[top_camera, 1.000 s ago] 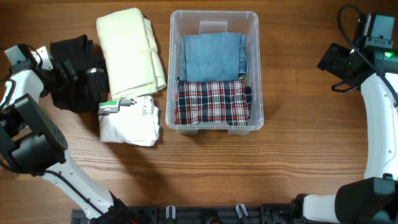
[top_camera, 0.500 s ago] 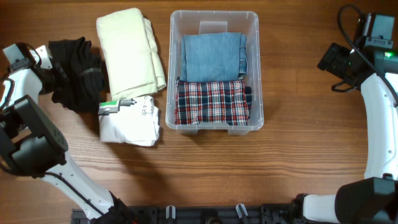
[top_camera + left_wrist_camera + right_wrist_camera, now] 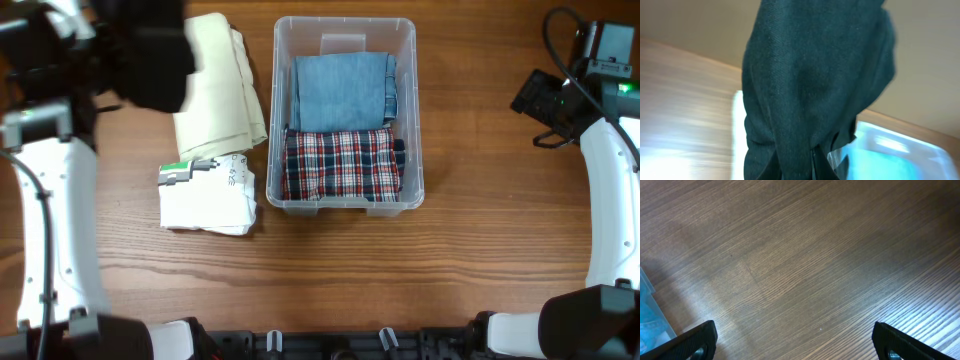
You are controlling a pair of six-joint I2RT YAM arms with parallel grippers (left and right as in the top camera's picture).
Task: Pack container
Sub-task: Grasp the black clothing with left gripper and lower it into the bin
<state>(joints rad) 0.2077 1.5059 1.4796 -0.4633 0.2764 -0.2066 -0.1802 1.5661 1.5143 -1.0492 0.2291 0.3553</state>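
The clear container (image 3: 345,22) stands at the table's centre back and holds a folded blue denim garment (image 3: 340,90) and a plaid garment (image 3: 338,163). My left gripper (image 3: 108,50) is raised high at the back left, shut on a black garment (image 3: 155,55) that hangs from it. In the left wrist view that black garment (image 3: 810,85) fills the middle and the fingertips show at the bottom edge, with the container (image 3: 910,145) blurred at lower right. Far right of the container, my right gripper (image 3: 535,100) stands open over bare wood, its fingertips (image 3: 695,342) wide apart and nothing between them.
A folded cream garment (image 3: 215,85) lies left of the container, partly under the hanging black garment. A folded white garment (image 3: 208,195) with a tag lies in front of it. The right arm's base stands at the front edge, right of centre.
The left gripper shut on the black garment on the table and has lifted it high, toward the back, over the cream garment's left edge. The right arm has not moved.
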